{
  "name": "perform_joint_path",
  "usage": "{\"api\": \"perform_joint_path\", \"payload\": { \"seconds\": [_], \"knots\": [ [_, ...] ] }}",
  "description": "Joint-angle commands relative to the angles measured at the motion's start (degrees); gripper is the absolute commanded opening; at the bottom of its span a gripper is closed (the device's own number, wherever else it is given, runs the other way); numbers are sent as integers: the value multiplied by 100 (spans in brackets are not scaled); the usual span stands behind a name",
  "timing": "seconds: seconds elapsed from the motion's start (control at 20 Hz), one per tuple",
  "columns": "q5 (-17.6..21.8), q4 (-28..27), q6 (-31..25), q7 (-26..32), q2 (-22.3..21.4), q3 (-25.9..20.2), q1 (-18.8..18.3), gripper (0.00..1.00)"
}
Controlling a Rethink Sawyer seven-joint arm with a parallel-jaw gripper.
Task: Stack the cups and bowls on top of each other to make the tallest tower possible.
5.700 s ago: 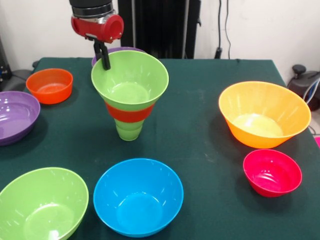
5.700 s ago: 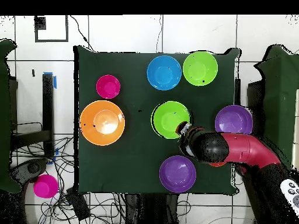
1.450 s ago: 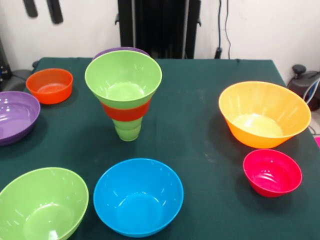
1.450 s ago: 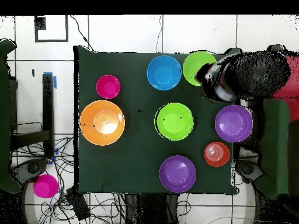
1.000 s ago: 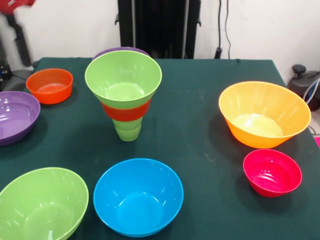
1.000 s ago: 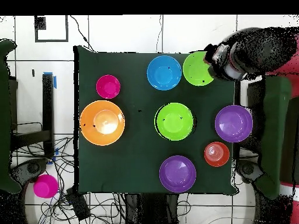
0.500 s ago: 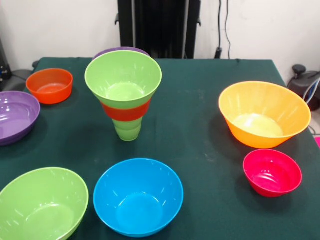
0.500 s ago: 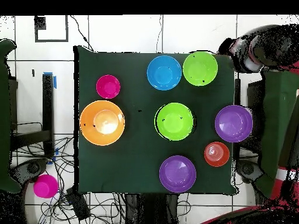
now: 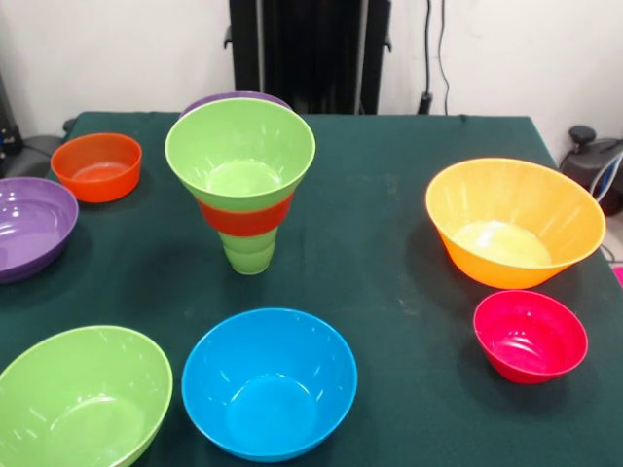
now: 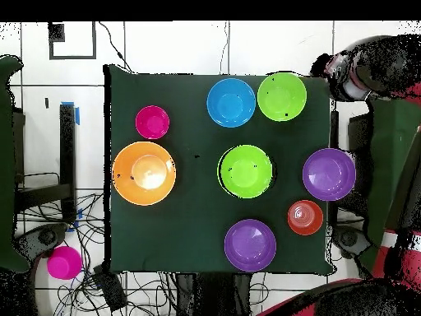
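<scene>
The tower [image 9: 243,185] stands mid-table: a light-green cup [image 9: 250,253] at the base, an orange-red bowl [image 9: 245,216] on it, and a lime-green bowl [image 9: 240,151] on top. It also shows in the overhead view [image 10: 246,171]. Loose bowls lie around it: blue [image 9: 269,381], lime-green [image 9: 83,399], purple [image 9: 29,226], a second purple [image 9: 234,98] behind the tower, small orange-red [image 9: 96,166], large orange [image 9: 514,222] and pink-red [image 9: 531,336]. My gripper [image 10: 330,70] shows only in the overhead view, off the table beside the lime-green bowl [image 10: 282,96], holding nothing that I can see.
The dark green table [image 9: 389,263] carries all the bowls. The black pedestal [image 9: 310,53] stands behind its far edge. In the overhead view a pink object [image 10: 63,262] lies on the floor among cables, and my arm [image 10: 374,70] hangs beyond the table's edge.
The gripper has left the tower's rim and swung off past the table's edge, out of the front view. The tower has shifted slightly left in the front view; the loose bowls have not moved.
</scene>
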State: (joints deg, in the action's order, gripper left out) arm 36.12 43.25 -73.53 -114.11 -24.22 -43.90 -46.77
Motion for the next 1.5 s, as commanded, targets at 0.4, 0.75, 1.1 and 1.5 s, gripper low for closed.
{"api": "perform_joint_path", "payload": {
  "seconds": [0.4, 0.75, 1.1, 1.5],
  "knots": [
    [155, -626, -405, 554, 250, 328, 529, 100],
    [-246, 498, -747, -63, -613, 948, 396, 100],
    [-607, 756, -874, 463, -864, 1064, 266, 100],
    [-601, 242, -819, 766, -310, 1067, 292, 100]
  ]
}}
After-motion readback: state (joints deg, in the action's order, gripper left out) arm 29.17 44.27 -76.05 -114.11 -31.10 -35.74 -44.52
